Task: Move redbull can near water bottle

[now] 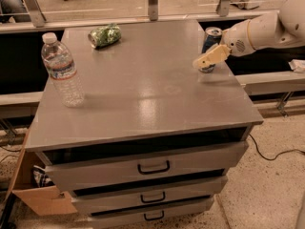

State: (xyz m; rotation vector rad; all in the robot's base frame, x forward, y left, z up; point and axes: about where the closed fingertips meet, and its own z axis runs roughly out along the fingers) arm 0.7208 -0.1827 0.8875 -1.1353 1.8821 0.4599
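Grey cabinet top (143, 94) carries the slim blue-and-silver redbull can (211, 38) upright near its far right edge, well apart from the clear ribbed water bottle (62, 70) at the left, with the cream gripper (206, 61) right at the can, though I cannot tell how its jaws stand.

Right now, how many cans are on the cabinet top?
2. The redbull can stands at the right edge behind the gripper; a green can lies at the back left. None looks hidden.
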